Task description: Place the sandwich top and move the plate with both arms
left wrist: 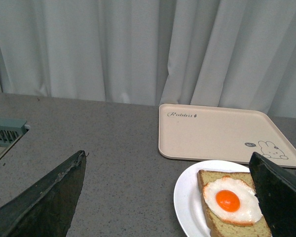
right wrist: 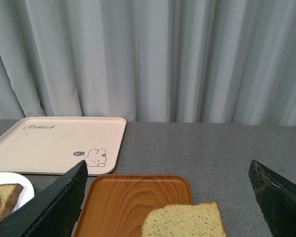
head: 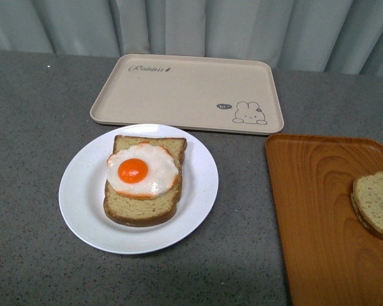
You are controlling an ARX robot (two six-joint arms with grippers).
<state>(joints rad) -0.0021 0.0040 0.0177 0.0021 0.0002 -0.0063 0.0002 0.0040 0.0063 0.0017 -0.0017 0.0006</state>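
The white plate (head: 198, 191) sits on the grey table, holding a bread slice with a fried egg (head: 142, 169) on it. The sandwich top (head: 376, 203), a speckled tan slice, lies on the orange wood-grain tray (head: 319, 217) at the right edge. No arm shows in the front view. My left gripper (left wrist: 170, 197) is open, the plate (left wrist: 187, 192) and egg (left wrist: 232, 200) between and beyond its fingers. My right gripper (right wrist: 167, 197) is open high up, short of the orange tray (right wrist: 128, 195), with the sandwich top (right wrist: 185, 221) beyond its fingers.
A beige rabbit-print tray (head: 185, 92) lies behind the plate, near the grey curtain. It also shows in the left wrist view (left wrist: 222, 131) and the right wrist view (right wrist: 54, 143). A grey-green grille object (left wrist: 5, 131) sits at the table's left side.
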